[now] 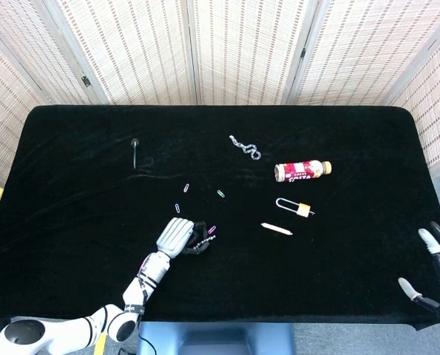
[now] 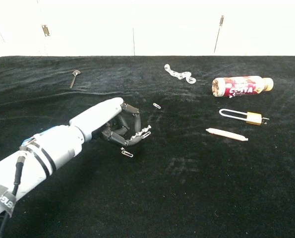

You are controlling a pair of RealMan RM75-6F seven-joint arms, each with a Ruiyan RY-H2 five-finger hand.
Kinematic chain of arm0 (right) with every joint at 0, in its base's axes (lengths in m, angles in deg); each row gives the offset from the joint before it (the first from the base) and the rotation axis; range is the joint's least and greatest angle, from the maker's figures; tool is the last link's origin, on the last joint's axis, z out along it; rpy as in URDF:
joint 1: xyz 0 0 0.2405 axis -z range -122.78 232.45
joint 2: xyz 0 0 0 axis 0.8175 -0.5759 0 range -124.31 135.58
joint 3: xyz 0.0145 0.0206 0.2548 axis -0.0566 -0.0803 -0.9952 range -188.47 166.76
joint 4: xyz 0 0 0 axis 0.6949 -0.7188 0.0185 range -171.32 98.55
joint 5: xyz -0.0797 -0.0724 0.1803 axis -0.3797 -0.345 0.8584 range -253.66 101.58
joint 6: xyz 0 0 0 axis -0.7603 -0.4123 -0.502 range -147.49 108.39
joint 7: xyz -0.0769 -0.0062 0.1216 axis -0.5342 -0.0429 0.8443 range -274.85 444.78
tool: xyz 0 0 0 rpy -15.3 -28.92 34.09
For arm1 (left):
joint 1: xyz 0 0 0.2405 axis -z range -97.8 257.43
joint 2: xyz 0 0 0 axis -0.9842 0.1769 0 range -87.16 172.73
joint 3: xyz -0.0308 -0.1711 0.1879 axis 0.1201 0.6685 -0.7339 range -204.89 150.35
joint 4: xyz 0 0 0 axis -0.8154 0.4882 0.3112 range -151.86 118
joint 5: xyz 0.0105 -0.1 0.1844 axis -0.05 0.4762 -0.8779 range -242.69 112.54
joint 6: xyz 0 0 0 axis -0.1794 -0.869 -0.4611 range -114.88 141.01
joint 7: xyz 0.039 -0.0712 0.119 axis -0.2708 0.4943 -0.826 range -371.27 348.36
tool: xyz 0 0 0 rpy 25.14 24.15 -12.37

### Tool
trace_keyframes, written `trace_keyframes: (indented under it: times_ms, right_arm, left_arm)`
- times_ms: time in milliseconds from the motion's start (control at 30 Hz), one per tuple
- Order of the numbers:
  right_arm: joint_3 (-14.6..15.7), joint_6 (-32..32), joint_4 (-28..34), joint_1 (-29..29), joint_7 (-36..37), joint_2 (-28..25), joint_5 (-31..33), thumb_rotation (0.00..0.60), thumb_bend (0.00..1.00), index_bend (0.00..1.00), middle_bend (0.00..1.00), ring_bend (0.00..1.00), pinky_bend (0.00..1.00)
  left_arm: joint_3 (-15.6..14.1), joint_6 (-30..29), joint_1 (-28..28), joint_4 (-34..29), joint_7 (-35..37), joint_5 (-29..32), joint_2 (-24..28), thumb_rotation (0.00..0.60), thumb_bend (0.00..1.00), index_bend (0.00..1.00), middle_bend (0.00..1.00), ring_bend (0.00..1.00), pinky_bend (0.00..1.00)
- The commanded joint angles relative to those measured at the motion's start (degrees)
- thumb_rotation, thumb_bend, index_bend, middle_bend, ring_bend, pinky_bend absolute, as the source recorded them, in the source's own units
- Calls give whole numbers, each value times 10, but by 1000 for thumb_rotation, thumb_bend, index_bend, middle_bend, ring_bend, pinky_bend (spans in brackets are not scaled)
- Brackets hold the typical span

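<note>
My left hand [image 1: 177, 237] hovers low over the black table [image 1: 72, 185], left of the middle, near the front. Its curled fingers pinch a small silver threaded piece [image 2: 137, 135] that sticks out to the right. The hand [image 2: 107, 119] is right among several paper clips: one clip [image 2: 146, 134] lies at its fingertips and another [image 2: 127, 153] just below them. My right hand [image 1: 439, 270] shows at the bottom right corner of the head view, off the table's front right edge. Its fingers are spread and hold nothing, and the frame cuts part of it off.
A silver chain [image 1: 245, 147] lies at the back centre. A red-labelled bottle [image 1: 302, 171] lies on its side to the right, with a brass padlock [image 1: 296, 206] and a pale stick [image 1: 276, 229] in front of it. A dark pin [image 1: 134, 151] lies back left.
</note>
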Motion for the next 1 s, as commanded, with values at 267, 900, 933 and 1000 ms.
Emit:
trace_keyframes:
  times_ms: [267,900,933,1000]
  right_arm:
    - [-3,12,-14,15,15,3,12,600,228,0,0,0,0]
    - [-3,1,-5,11,-9,6,0,600,228,0,0,0,0]
    - [-3,-1,-4,10,-11,6,-1,600,228,0,0,0,0]
    - [-5,-2,-2,9,-14,7,-1,600,228,0,0,0,0]
  left_arm:
    - [5,23,17,53,15,-1,-29,600,513,779,1000,1000,1000]
    - [15,-22,-45,-117,-139,52,157,600,521,778,1000,1000,1000]
    - [17,-25,-52,-127,-146,60,172,600,521,779,1000,1000,1000]
    - [18,-26,-61,-138,-154,74,193,600,526,779,1000,1000,1000]
